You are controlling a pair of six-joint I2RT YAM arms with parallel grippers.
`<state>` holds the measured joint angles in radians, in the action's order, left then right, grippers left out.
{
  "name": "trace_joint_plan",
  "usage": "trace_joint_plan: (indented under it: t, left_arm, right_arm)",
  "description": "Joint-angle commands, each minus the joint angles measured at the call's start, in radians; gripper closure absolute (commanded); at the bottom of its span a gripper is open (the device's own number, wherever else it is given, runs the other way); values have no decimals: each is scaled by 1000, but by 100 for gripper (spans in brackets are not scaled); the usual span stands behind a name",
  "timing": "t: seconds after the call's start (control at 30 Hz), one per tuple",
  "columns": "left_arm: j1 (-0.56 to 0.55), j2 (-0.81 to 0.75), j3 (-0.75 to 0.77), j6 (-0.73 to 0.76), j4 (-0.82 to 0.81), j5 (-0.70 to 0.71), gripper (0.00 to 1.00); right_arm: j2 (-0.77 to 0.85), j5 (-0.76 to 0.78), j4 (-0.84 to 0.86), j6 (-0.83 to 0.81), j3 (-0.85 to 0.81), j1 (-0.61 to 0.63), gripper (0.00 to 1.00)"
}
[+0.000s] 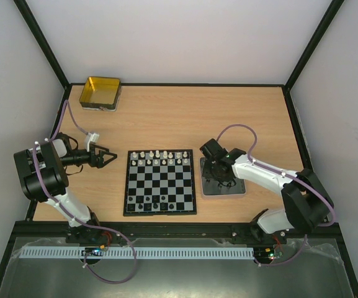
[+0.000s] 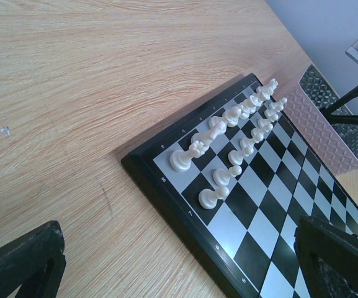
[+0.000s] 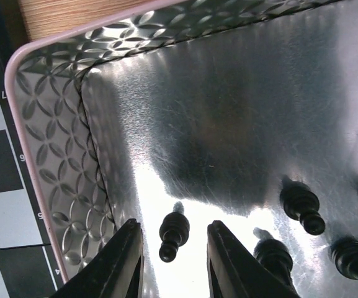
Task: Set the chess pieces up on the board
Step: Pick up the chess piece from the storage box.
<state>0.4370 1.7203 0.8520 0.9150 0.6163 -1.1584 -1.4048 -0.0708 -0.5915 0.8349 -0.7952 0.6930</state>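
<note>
The board (image 1: 161,182) lies mid-table with white pieces (image 1: 160,158) in its two far rows and a few black pieces (image 1: 147,201) near its front edge. White pieces (image 2: 228,139) also show in the left wrist view. My right gripper (image 3: 171,236) is open inside the silver tray (image 3: 54,161), its fingers either side of a standing black pawn (image 3: 172,233), not touching it. Other black pieces (image 3: 303,208) stand in the tray to the right. My left gripper (image 1: 108,157) is open and empty, left of the board above bare table.
A gold-yellow tin (image 1: 101,93) sits at the far left corner. The tray (image 1: 223,180) stands right beside the board's right edge. Black frame posts rise at the table's back corners.
</note>
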Motion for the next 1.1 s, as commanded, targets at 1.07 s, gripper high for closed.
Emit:
trace_joint_plan:
  t: [1.07]
  left_arm:
    - [-2,15,20,22,13,-16,0]
  right_arm:
    - [-21,50,-76,-36,-54,35,95]
